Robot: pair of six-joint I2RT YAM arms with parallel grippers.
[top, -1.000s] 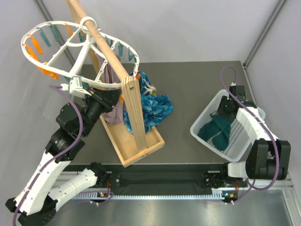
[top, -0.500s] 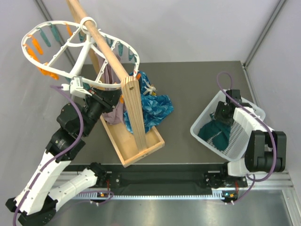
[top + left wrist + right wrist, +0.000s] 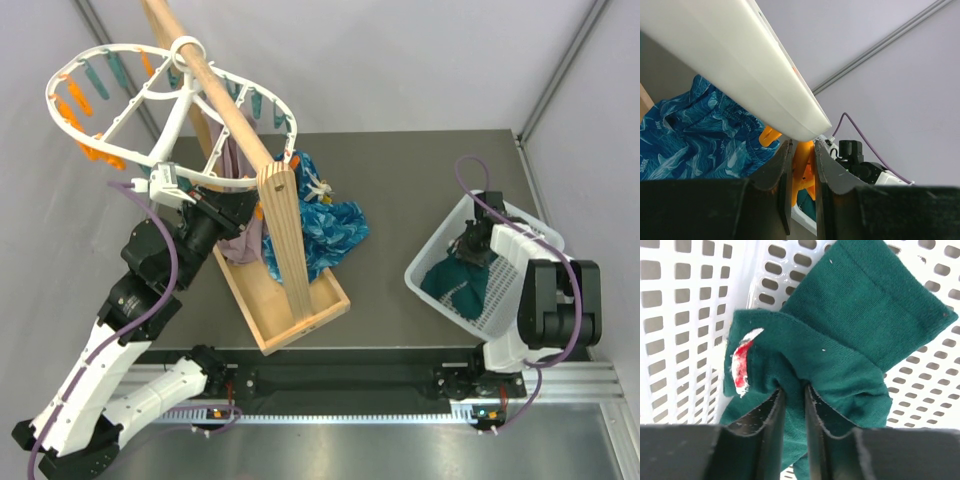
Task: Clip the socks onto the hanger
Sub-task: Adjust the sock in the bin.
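I'm seeing the right end effector [image 3: 794, 390] pinching a fold of the soft knit teal socks [image 3: 855, 330] — they're lying in the white perforated plastic basket [image 3: 685, 315]. The red-white tag [image 3: 742, 360] isn't reading legibly. The left end effector [image 3: 802, 147] is clamping an orange peg [image 3: 802, 162] under the smooth white rim of the hanger [image 3: 740, 60].

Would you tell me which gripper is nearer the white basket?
Right. The right gripper is inside the basket, pinching a sock; the left gripper is far away at the hanger, closed on an orange peg.
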